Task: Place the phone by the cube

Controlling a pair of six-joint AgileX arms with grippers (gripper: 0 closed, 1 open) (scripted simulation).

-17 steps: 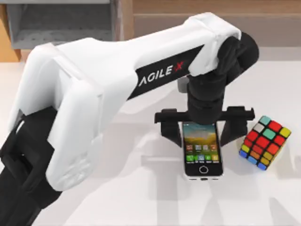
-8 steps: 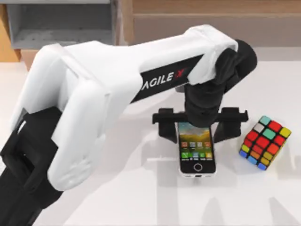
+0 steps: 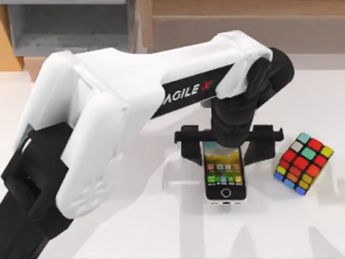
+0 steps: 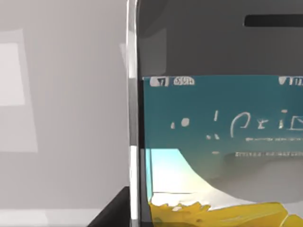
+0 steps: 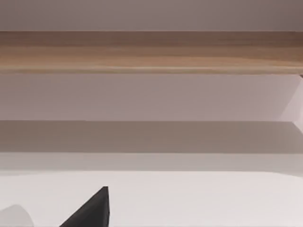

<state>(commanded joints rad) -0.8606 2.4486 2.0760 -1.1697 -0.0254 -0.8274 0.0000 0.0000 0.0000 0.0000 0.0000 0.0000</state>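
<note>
The phone lies face up with its screen lit and its home button toward the table's front edge, a short gap to the left of the cube. My left gripper comes down over the phone's far end, shut on the phone with one black finger on each long side. In the left wrist view the phone's screen and white edge are seen from very close. The cube rests on the white table, tilted, with red, yellow, teal and orange stickers showing. A dark part of my right gripper pokes into the right wrist view.
A grey shelf unit stands at the back left, and a wooden ledge runs along the back. My left arm's white body spans the left half of the table. Bare table lies in front of the phone and cube.
The left gripper and the phone have shifted slightly left together, and the phone looks a little smaller, as if lower. The cube has stayed put.
</note>
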